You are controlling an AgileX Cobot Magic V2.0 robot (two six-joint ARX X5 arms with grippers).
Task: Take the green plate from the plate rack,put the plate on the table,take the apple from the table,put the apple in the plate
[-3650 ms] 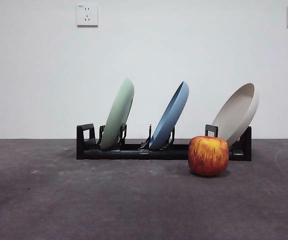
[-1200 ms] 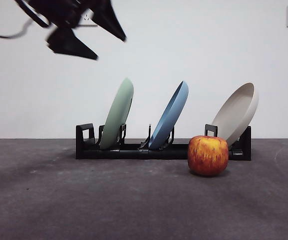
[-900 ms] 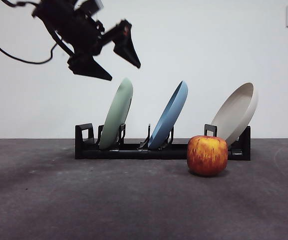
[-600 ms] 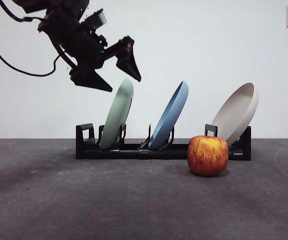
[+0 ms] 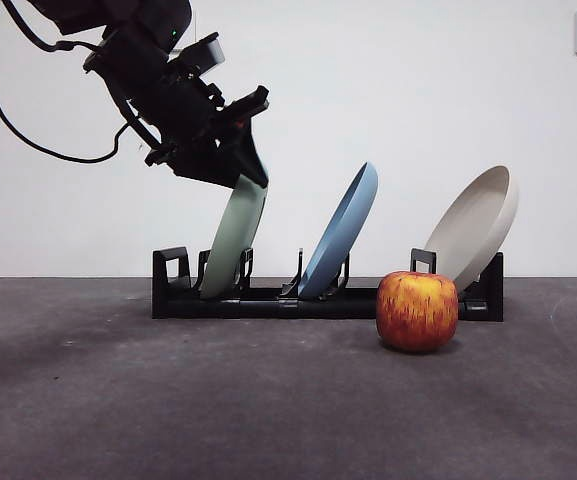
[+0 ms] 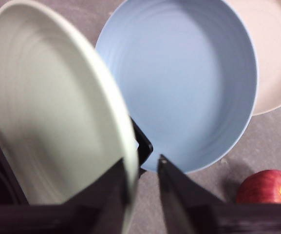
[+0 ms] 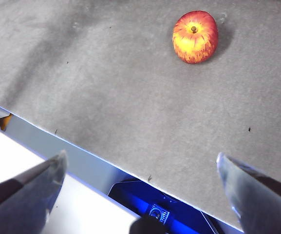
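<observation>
- Front view shows the left gripper [image 5: 246,165] at the top edge of the green plate [image 5: 230,245], which stands tilted in the end slot of the plate rack [image 5: 268,300] — not yet lifted out.
- Left wrist view confirms it: the two black fingers [image 6: 111,195] sit one on each side of the green plate's rim [image 6: 57,107], slightly apart. I cannot tell whether they already press on the rim or only straddle it.
- Next along the plate rack from the green plate stands the blue plate [image 5: 341,235], and at the rack's far end the beige plate [image 5: 476,228]; both are seated in their slots.
- The apple [image 5: 417,311] rests on the tabletop [image 5: 168,400] just in front of the plate rack, near the beige plate's end and well apart from the green plate.
- Right gripper [image 7: 140,180] waits away from the plate rack, above the tabletop's edge, its fingers wide apart and holding nothing — the apple lies well beyond them.
- By my reading, the task is at its very start: the first grasp is being made. Still to do are lifting the green plate from the plate rack, setting it down on the tabletop, picking up the apple, and placing it in the plate.
</observation>
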